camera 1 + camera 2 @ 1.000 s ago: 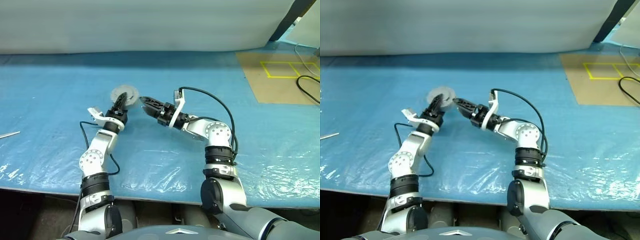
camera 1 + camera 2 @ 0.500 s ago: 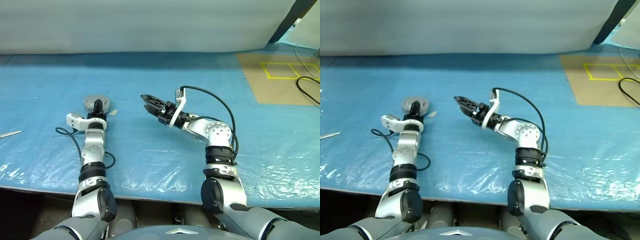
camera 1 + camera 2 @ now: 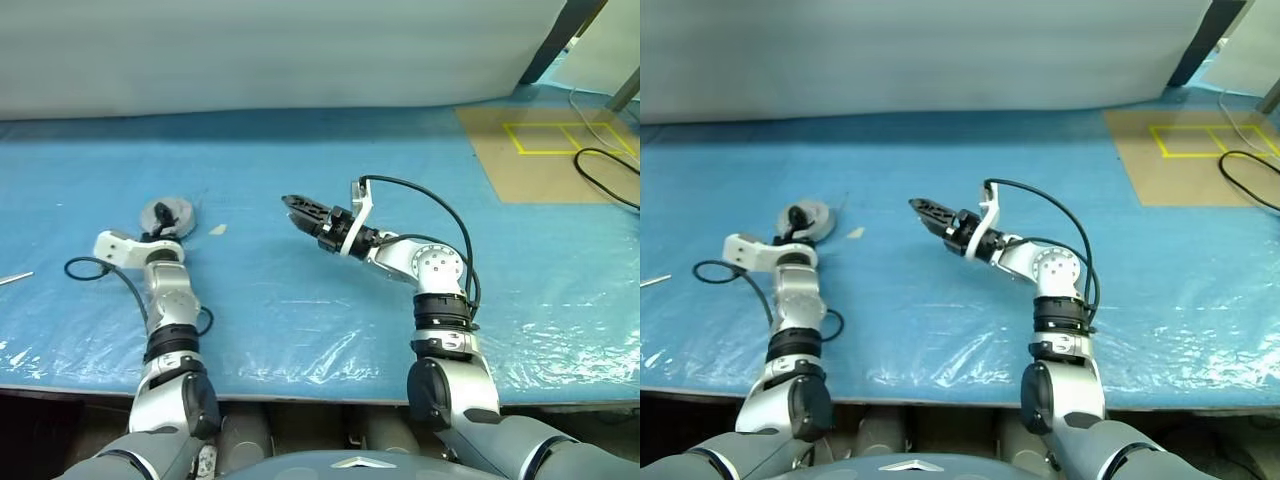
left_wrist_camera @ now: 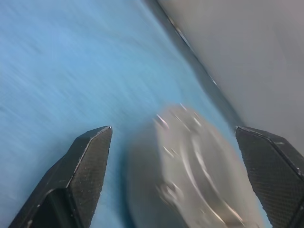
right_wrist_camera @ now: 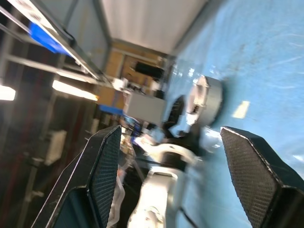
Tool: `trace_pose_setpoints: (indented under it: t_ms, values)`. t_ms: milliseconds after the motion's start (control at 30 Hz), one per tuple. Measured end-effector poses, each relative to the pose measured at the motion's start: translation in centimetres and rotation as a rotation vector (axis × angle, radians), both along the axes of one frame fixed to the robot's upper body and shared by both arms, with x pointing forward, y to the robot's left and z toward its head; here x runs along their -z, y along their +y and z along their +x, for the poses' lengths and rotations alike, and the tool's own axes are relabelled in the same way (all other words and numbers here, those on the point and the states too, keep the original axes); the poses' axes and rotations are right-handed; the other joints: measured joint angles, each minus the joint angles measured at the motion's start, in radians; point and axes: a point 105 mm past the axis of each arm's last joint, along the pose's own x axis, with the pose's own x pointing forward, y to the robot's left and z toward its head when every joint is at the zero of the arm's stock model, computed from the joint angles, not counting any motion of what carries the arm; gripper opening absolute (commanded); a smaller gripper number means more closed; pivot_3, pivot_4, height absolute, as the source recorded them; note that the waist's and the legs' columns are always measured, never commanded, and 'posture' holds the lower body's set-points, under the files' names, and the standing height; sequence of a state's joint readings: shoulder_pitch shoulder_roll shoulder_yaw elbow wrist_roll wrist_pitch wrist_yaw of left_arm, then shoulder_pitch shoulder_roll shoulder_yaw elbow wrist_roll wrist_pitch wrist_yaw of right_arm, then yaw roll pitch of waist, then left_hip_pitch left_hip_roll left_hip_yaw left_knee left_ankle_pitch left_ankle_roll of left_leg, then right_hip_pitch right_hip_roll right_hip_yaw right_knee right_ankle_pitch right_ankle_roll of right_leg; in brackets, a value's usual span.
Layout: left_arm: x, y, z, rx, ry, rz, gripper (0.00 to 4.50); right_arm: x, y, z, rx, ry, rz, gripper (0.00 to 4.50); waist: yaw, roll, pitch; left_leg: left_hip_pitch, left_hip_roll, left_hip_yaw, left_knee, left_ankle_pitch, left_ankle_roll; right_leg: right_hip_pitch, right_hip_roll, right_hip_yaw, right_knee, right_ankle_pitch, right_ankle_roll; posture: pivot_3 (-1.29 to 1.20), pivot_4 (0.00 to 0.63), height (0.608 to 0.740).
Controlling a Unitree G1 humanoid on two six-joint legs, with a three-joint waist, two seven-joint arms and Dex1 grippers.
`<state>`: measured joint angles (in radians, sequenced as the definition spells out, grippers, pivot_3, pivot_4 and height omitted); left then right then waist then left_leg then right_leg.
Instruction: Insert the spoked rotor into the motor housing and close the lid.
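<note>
A blue plastic-covered table [image 3: 940,290] fills the scene. At left, the left gripper [image 3: 792,222] rests against a round silver motor housing [image 3: 810,216]. At centre, the right gripper [image 3: 925,210] hovers, pointing left, holding nothing. Far right lies a brown mat [image 3: 1200,170] with yellow tape.

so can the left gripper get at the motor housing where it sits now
Probably yes. The left gripper sits right at the motor housing on the blue sheet, fingers spread wide to either side of it, and nothing lies between them. The right gripper hangs well off to the side.
</note>
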<state>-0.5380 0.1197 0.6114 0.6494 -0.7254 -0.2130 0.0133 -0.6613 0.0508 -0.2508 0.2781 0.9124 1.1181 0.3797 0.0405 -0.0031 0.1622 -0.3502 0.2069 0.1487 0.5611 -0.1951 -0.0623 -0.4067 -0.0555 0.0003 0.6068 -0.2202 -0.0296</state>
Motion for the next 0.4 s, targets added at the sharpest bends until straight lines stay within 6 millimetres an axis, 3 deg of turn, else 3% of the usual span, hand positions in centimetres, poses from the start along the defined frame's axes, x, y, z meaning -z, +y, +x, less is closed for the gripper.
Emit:
trace_pose_setpoints:
  t_ms: [133,233,300,400]
  values:
    - [0.2,0.8,-0.8,-0.009,0.018,0.071,4.40,0.3,0.8,-0.2,-0.009,-0.096,-0.104,3.48,0.004,0.000,0.000,-0.001,0.000,0.000,0.000,0.000,0.000,0.000,-0.001,-0.001,0.000,0.000,0.000,0.00,0.150,0.740]
    - [-0.6,0.2,-1.4,0.094,0.009,0.251,4.40,0.1,0.4,0.5,0.064,-0.257,-0.228,3.48,0.006,-0.002,0.001,-0.003,0.001,0.000,-0.001,0.000,0.000,-0.002,-0.001,-0.002,0.000,0.000,0.000,0.00,0.150,0.740]
    - [-2.2,-1.1,-1.5,0.212,-0.040,0.399,4.40,0.2,-0.5,1.2,0.134,-0.382,-0.319,3.48,0.012,-0.006,0.002,-0.006,0.001,-0.001,0.000,0.000,0.000,-0.004,-0.001,-0.003,0.000,0.000,0.000,0.00,0.150,0.740]
    - [-5.9,-5.0,-1.1,0.465,-0.158,0.632,4.40,0.9,-1.7,1.6,0.188,-0.555,-0.478,3.48,0.029,-0.006,0.002,-0.013,0.001,0.000,0.002,0.000,0.000,-0.010,-0.002,-0.004,0.000,0.000,0.000,0.00,0.150,0.740]
